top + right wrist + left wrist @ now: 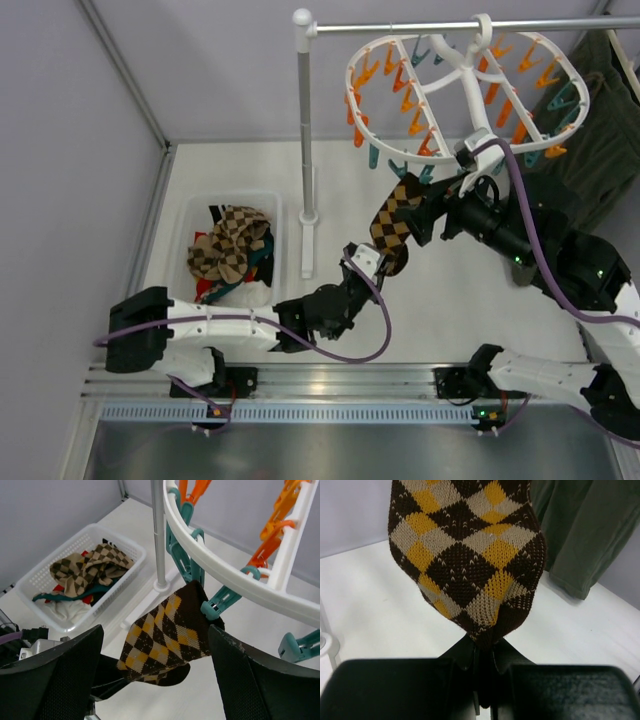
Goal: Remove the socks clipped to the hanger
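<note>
Nearest the lens, the fingers of the left gripper [482, 647] are clenched on the toe of one brown and yellow argyle sock [470, 555]. The white hanger [235, 577] hangs above the desk [450, 310]. The sock droops from its near rim at about 6 o'clock. At 9 o'clock from the sock, a white basket [185, 215] holds socks already freed. A teal clip [220, 605] touches the sock's top edge, and a second teal clip sits just above, so I cannot tell which one bites.

The right gripper [157, 675] has its fingers spread wide, holding nothing, on either side of the sock below the rim. It probably needs to rise and squeeze the clip's tails. The left should keep only gentle tension toward 7 o'clock, because a hard tug would likely swing the hanger.

No brand, label or writing is readable.
</note>
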`<control>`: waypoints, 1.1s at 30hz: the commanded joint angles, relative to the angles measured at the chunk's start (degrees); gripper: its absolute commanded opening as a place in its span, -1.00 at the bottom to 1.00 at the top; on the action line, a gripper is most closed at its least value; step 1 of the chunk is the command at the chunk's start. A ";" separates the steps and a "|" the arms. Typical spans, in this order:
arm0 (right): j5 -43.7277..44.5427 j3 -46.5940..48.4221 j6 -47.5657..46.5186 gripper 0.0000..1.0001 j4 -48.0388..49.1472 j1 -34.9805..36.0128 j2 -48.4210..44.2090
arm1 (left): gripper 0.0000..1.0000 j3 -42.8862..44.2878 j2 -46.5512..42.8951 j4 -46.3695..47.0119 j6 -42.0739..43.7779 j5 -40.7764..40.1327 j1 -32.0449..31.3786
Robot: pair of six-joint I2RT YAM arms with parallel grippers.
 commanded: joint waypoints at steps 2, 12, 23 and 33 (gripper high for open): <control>-5.70 -0.28 -0.94 0.59 8.10 -3.53 1.14 | -1.00 -2.02 -3.73 1.57 -1.26 -0.43 1.52; -12.81 -3.71 -1.64 0.52 13.64 -10.74 2.10 | -1.00 -4.05 -6.63 0.61 -1.53 -0.96 2.67; -23.43 -5.20 -5.68 0.48 18.03 -17.42 3.77 | -1.00 -5.10 -8.13 0.16 -1.53 -1.22 2.84; -24.77 -7.13 -4.72 0.36 24.00 -18.74 5.62 | -1.00 -5.63 -8.48 0.16 -1.26 0.27 2.76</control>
